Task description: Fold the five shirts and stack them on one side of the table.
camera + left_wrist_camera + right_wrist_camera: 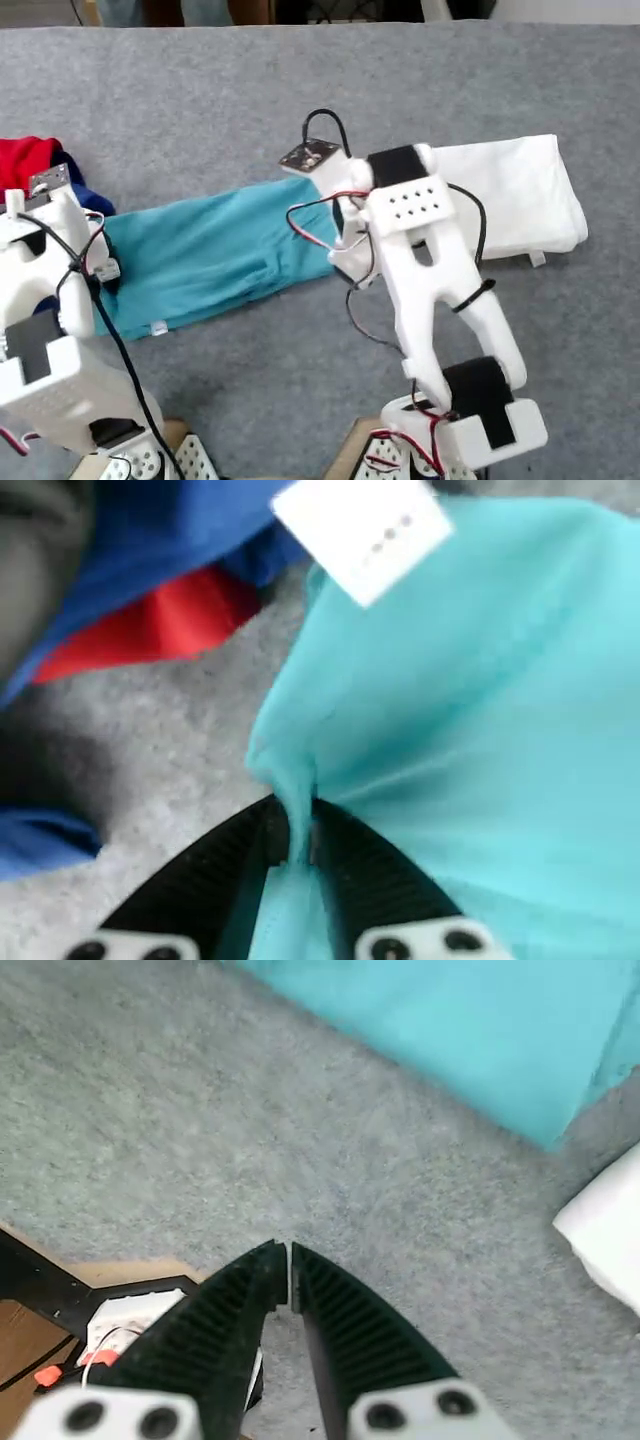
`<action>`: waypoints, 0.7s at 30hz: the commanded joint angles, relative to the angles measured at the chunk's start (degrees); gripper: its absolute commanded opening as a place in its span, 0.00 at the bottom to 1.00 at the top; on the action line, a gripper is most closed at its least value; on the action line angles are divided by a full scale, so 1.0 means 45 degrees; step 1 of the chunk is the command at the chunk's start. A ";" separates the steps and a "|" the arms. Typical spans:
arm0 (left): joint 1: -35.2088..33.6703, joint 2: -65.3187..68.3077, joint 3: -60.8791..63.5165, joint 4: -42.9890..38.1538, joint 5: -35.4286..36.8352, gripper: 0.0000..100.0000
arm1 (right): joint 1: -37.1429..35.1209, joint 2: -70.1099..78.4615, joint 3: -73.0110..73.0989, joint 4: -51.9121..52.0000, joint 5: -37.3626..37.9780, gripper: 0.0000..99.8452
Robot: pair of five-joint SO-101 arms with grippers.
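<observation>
left jaws on creased teal shirt (pixel 480 730)

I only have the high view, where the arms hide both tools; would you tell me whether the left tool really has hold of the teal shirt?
Observer: Yes. In the left wrist view the left tool is shut on a pinched-up fold of the teal shirt.
Operator: Thank you. And does the right tool hold anything?
Observer: No. In the right wrist view the right tool is shut with nothing between its tips, over the bare grey table cover and apart from the shirt's edge.
</observation>
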 commanded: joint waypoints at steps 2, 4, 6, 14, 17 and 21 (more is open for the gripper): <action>-0.0361 0.0020 -0.0068 0.0000 -0.0293 0.03 | -0.0586 -0.0830 -0.0029 0.0156 -0.0156 0.01; -0.0908 -0.0449 -0.0147 0.0039 -0.0332 0.03 | -0.0547 -0.0928 -0.0029 0.0156 -0.0156 0.01; -0.1221 -0.1250 -0.0322 0.0469 -0.0801 0.03 | -0.0547 -0.0928 -0.0029 0.0176 -0.0156 0.01; 0.1299 -0.5372 -0.0557 0.2989 -0.0801 0.03 | -0.0547 -0.1084 -0.0107 0.0176 -0.0156 0.01; 0.2120 -0.6369 -0.0498 0.3145 0.0332 0.03 | -0.0547 -0.1631 -0.0088 0.0176 -0.0098 0.01; 0.2374 -0.6427 -0.0049 0.3087 0.1016 0.04 | -0.0547 -0.2452 -0.0029 0.0176 -0.0078 0.01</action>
